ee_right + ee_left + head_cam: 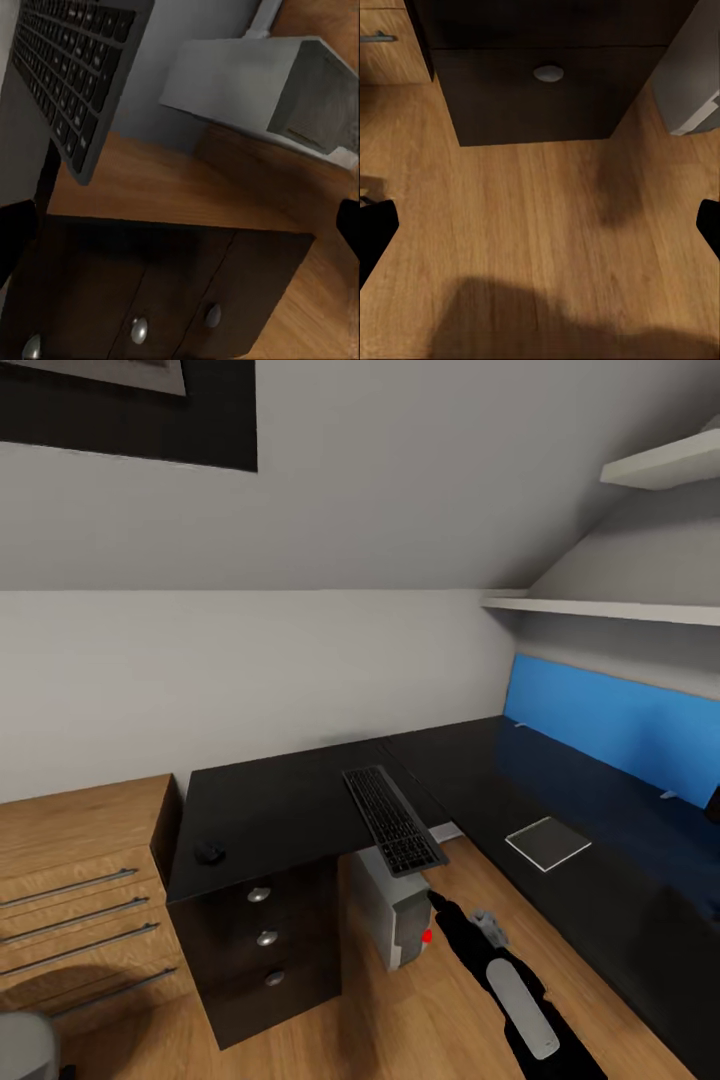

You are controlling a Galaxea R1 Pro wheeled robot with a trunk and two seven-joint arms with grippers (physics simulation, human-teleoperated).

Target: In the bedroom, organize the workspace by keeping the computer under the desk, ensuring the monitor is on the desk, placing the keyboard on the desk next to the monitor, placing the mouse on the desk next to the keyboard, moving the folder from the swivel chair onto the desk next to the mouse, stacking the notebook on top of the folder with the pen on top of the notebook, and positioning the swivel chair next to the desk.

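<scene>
Glossy black L-shaped surface carries my slim silver-grey keyboard, overhanging its edge; small black mouse sits well apart; light-grey tower computer stands beneath; I see both the right gripper and the left gripper spread wide, empty.

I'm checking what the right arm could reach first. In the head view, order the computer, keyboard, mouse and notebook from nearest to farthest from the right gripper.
1. The computer, right beside the right gripper, under the desk.
2. The keyboard, just above, overhanging the desk edge.
3. The notebook, off to the gripper's right on the desk's other wing.
4. The mouse, far to its left near the desk corner.
</scene>
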